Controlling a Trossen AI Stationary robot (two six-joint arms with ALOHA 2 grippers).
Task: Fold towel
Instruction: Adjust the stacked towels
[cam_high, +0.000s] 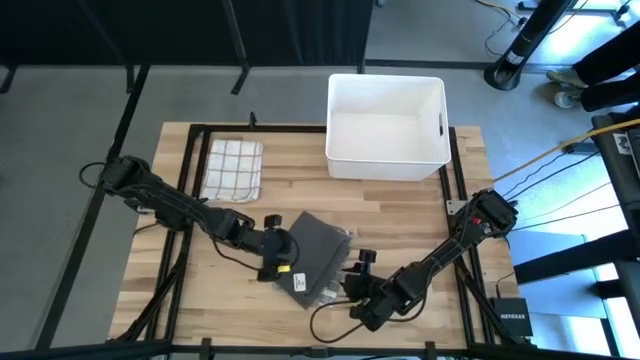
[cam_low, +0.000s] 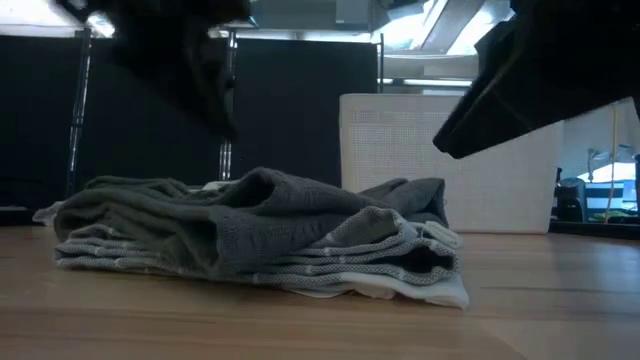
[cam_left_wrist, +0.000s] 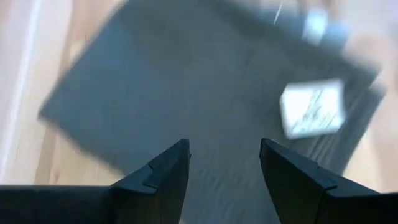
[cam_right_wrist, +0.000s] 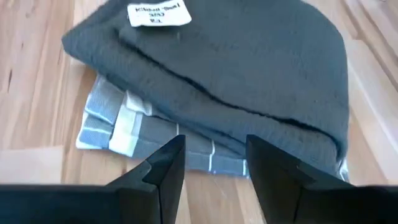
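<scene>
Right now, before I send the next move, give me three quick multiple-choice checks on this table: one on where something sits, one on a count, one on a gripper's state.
1. Where is the white bin?
A. at the table's far edge, right of centre
B. on the grey towel
C. under the left arm

2. How many towels lie on the table?
A. one
B. two
C. more than two

3. How does the left gripper stand?
A. shut on the grey towel
B. open above the grey towel
C. inside the bin

Answers:
1 A: the white bin sits at the far edge in the high view.
2 C: a folded grey towel lies near the front on a striped one, a checked towel far left.
3 B: the left gripper shows parted fingers, the grey towel lying beneath them.
</scene>
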